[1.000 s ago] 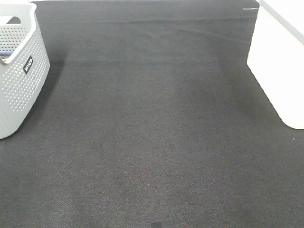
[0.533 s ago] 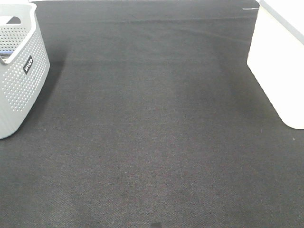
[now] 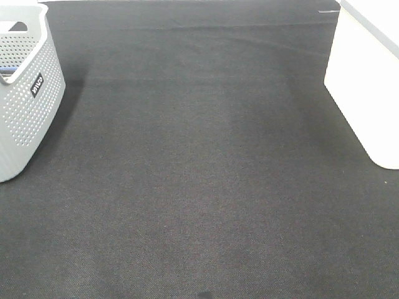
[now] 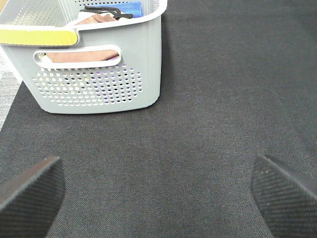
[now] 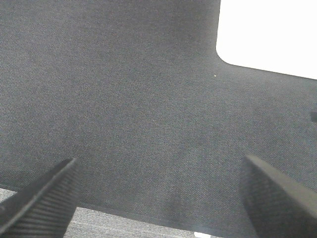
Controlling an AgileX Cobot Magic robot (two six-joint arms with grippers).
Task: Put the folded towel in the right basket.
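Observation:
No folded towel lies on the dark mat [image 3: 199, 162]. In the left wrist view a pinkish-brown cloth [image 4: 84, 55] shows through the handle slot of the grey perforated left basket [image 4: 99, 84], which also shows in the high view [image 3: 25, 93]. The white right basket [image 3: 368, 81] stands at the right edge and shows in the right wrist view [image 5: 270, 34]. My left gripper [image 4: 157, 198] is open and empty above the mat, in front of the grey basket. My right gripper [image 5: 158, 198] is open and empty above the mat. Neither gripper shows in the high view.
The grey basket also holds a blue item [image 4: 130, 7], a black strap [image 4: 106, 11] and a yellow part [image 4: 37, 35]. The mat's edge [image 5: 124, 212] with light grey floor beyond shows near my right gripper.

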